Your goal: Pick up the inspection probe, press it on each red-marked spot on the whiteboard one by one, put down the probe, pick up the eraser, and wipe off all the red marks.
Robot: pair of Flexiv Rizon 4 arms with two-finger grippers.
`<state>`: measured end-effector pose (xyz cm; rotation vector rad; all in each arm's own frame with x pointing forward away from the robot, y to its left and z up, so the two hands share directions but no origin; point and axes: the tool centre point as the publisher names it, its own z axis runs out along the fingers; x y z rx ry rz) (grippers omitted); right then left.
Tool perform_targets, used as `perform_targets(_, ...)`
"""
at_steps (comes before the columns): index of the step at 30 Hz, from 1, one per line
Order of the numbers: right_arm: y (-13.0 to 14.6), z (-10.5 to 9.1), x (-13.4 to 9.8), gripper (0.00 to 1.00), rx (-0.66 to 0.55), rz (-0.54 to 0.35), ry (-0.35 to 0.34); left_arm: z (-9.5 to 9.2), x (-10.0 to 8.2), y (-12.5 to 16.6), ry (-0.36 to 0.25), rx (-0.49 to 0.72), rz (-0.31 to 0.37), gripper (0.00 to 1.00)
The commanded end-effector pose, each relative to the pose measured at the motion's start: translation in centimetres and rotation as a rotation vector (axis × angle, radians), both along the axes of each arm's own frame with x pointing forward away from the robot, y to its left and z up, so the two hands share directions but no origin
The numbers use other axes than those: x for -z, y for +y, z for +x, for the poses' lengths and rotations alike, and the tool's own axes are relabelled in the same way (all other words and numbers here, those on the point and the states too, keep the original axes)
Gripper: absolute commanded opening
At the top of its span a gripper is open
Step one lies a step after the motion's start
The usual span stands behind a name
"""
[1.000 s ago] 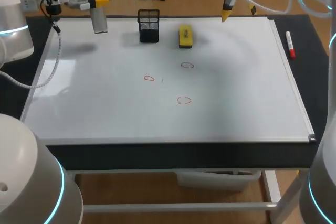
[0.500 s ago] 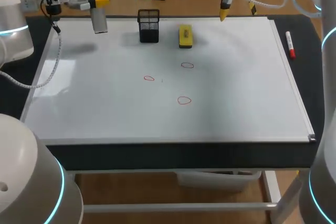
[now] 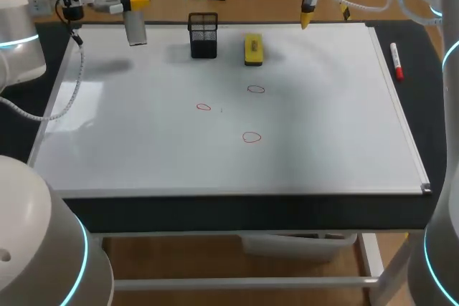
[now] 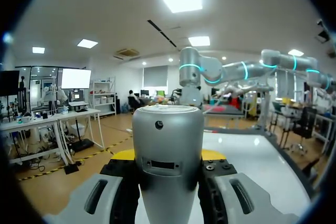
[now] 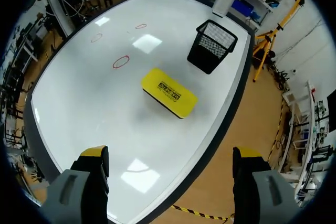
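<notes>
My left gripper grasps the silver cylindrical probe, left of the black mesh basket; my right gripper is released (fingers wide). Next, I judge: press the red drawn circles.

Glossy smooth whiteboard, satin grey metal probe, wire-mesh holder.

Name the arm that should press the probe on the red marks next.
Left: the left gripper is shut on the probe; the right gripper is open and empty, near the eraser.
</notes>
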<state>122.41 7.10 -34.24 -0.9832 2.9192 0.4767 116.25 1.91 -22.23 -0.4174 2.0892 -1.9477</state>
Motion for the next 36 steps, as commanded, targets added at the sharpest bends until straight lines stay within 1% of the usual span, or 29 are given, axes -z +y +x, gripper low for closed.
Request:
perform_targets(1,0.8,0.6,0.8,1.00,-0.128,-0.161,0.234,-0.1,-0.1,0.0,-0.002,-0.003,0.000,0.00)
perform_targets(5,1.3,0.2,1.6,1.00,-0.181,-0.183,0.245,-0.1,-0.1,0.0,-0.002,-0.003,0.000,0.00)
perform_targets(7,1.6,-0.2,1.8,1.00,-0.226,-0.180,0.239,-0.1,-0.1,0.0,-0.002,-0.003,0.000,0.00)
perform_targets(8,1.8,-0.3,2.0,1.00,-0.245,-0.193,0.242,-0.1,-0.1,0.0,-0.002,-0.003,0.000,0.00)
perform_targets(12,2.6,-0.8,2.4,1.00,-0.351,-0.229,0.239,-0.1,-0.1,0.0,-0.002,-0.003,0.000,0.00)
perform_targets(19,4.3,-1.1,3.5,1.00,-0.531,-0.284,0.256,-0.1,-0.1,0.0,-0.002,-0.003,0.000,0.00)
perform_targets(22,5.0,-1.2,3.8,1.00,-0.582,-0.324,0.270,-0.1,-0.1,0.0,-0.002,-0.003,0.000,0.00)
perform_targets(28,6.0,-1.3,4.3,1.00,-0.659,-0.376,0.283,-0.1,-0.1,0.0,-0.002,-0.003,0.000,0.00)
perform_targets(36,7.3,-2.3,5.4,1.00,-0.773,-0.479,0.325,-0.1,-0.1,0.0,-0.002,-0.003,0.000,0.00)
